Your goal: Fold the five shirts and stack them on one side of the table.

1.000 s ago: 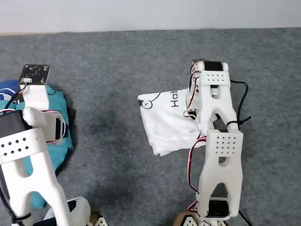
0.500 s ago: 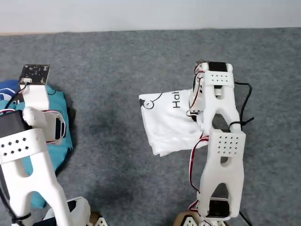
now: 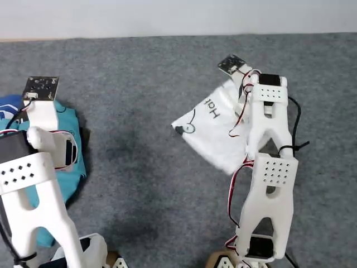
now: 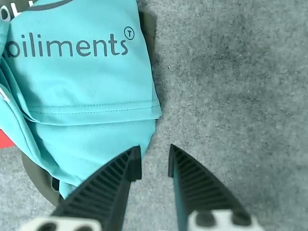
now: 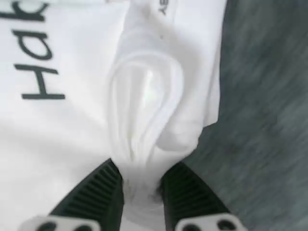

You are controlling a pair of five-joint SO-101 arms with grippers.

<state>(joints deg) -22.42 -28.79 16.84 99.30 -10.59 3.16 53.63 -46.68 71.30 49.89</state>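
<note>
Compared with a second earlier, the white shirt [image 3: 215, 131] had been swung round and carried farther from the arm bases, so that its lettering was now seen slanted. The right arm was found shifted with it, while the left arm and the pile beneath it were unchanged. A bunched fold of the white shirt was kept pinched in the right pincer [image 5: 139, 192], with the rest spread on the grey counter [image 3: 139, 84]. The left pincer [image 4: 150, 163] was held released, its jaws slightly apart over bare counter just beside the hem of the teal shirt [image 4: 82, 72]. Three shirts were counted: one white, one teal, one blue [image 3: 8, 103] at the edge. Dark cloth [image 4: 36, 178] was glimpsed under the teal; whether it was another shirt could not be told.
</note>
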